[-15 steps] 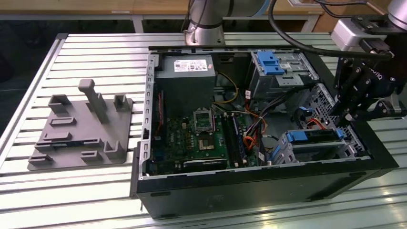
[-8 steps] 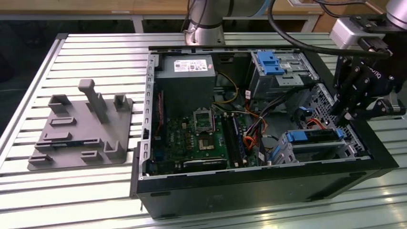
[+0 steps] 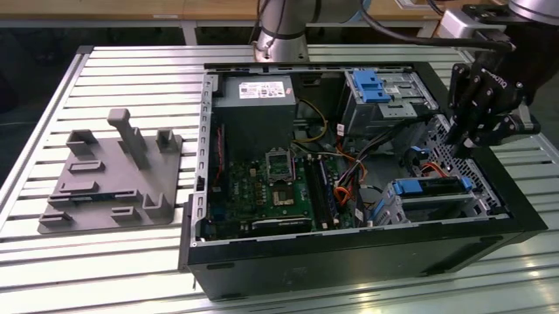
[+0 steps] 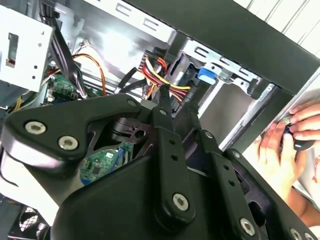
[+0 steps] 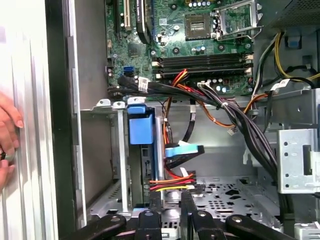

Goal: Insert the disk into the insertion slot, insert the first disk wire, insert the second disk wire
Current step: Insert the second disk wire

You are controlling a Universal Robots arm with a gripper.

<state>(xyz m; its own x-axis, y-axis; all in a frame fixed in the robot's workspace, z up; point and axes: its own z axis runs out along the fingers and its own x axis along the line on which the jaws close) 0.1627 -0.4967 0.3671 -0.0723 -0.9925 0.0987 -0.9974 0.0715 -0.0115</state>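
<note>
The disk (image 3: 409, 188), framed by its blue carrier (image 5: 140, 125), sits inside the insertion slot (image 3: 432, 204), a silver perforated cage in the open case's near right corner in the exterior view. My gripper (image 3: 454, 147) hangs over the case's right wall just behind the cage. In both wrist views its two black fingers (image 5: 151, 200) are part open near a red, yellow and black disk wire (image 5: 172, 186) next to the disk's rear edge. The same wire bundle (image 4: 159, 75) shows by my gripper (image 4: 177, 97). A blue flat cable plug (image 5: 183, 151) lies beside the disk; whether it is seated I cannot tell.
The motherboard (image 3: 262, 190), power supply (image 3: 253, 98) and a taller bay with a blue latch (image 3: 371, 88) occupy the case. Loose cable bundles (image 5: 235, 125) cross near the cage. A grey fixture plate (image 3: 105, 176) lies on the exterior view's left. A person's hand (image 4: 282, 145) rests outside the case wall.
</note>
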